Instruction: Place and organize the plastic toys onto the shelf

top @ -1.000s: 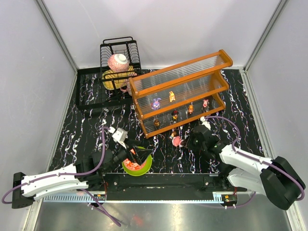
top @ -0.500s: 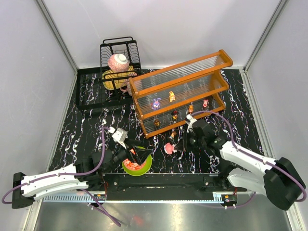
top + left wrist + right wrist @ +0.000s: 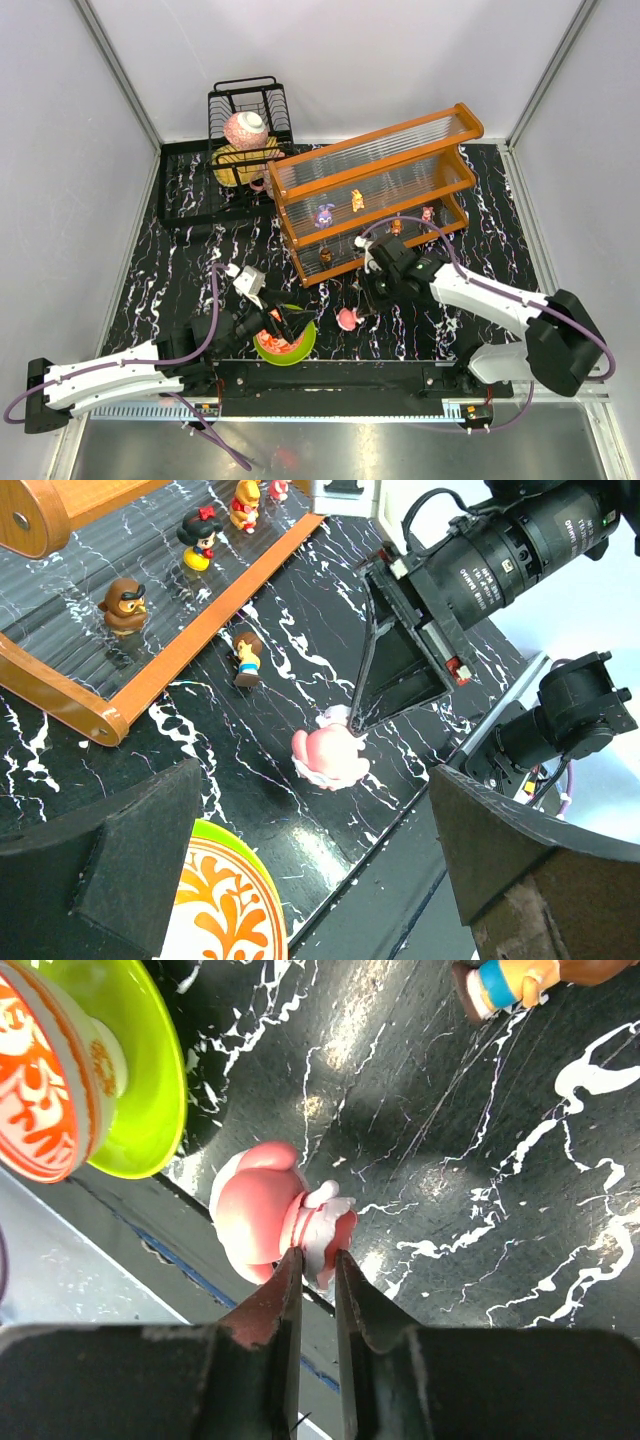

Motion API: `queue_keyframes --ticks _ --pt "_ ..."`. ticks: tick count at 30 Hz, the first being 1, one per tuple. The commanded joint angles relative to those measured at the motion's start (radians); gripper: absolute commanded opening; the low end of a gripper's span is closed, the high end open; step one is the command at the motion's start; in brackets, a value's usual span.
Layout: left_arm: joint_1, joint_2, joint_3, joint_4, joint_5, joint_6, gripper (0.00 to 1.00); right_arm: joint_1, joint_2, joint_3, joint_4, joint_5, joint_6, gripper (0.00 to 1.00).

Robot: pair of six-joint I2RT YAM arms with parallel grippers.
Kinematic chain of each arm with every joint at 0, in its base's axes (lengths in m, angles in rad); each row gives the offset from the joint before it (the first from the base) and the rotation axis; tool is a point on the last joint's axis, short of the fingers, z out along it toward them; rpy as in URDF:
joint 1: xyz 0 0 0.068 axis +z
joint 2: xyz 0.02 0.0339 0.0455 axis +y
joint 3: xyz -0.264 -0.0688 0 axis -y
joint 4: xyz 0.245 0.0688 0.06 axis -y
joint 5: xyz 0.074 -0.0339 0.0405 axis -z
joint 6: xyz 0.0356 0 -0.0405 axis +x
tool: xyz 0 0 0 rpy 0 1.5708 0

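Right end effector (image 3: 315, 1260): jaws almost together, a thin slit between them, tips nipping a small white-pink nub on the edge of the pink round toy (image 3: 262, 1215). It's a tip-only grip, and the toy's bulk hangs off to 1 side of the pinch line. The toy is low over the counter (image 3: 200, 260), near its front edge. I can't tell if it's resting or just lifted.

Next out is the green-rimmed bowl (image 3: 150, 1070), just beside the toy. The left end effector (image 3: 285, 325) hovers over it, jaws wide apart and holding nothing. 1 small figurine (image 3: 243, 655) lies on the counter right in front of the lower rail of the shelf (image 3: 380, 150), between the toy and the shelf. Other figurines already stand on 2 tiers, including a purple one (image 3: 323, 215) and a yellow one (image 3: 357, 200) on the middle tier.

To do this step well, in my judgement:
- The grip looks marginal. Expect the toy to pivot or drop under fast wrist motion, so re-grasp deeper across the body if it sags.
- Lift straight up 1st, clear of the bowl rim and the loose figurine.
- Come in above the orange rail, not across it.
- Pick a bare gap between standing figurines, set down square, and open only once it's seated.
- Back out along the entry line so the fingers don't topple its neighbours.
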Motion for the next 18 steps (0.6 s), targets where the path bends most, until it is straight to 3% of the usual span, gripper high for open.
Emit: queue_keyframes --ticks 1,10,18 --pt "0.004 0.008 0.015 0.044 0.003 0.007 0.99 0.062 0.069 0.09 -0.14 0.133 -0.037 0.03" --pt "0.004 0.009 0.013 0.037 0.006 0.005 0.99 0.113 0.193 0.119 -0.197 0.229 -0.006 0.32" --pt "0.004 0.006 0.009 0.041 0.004 0.002 0.99 0.113 0.129 0.119 -0.206 0.283 0.022 0.49"
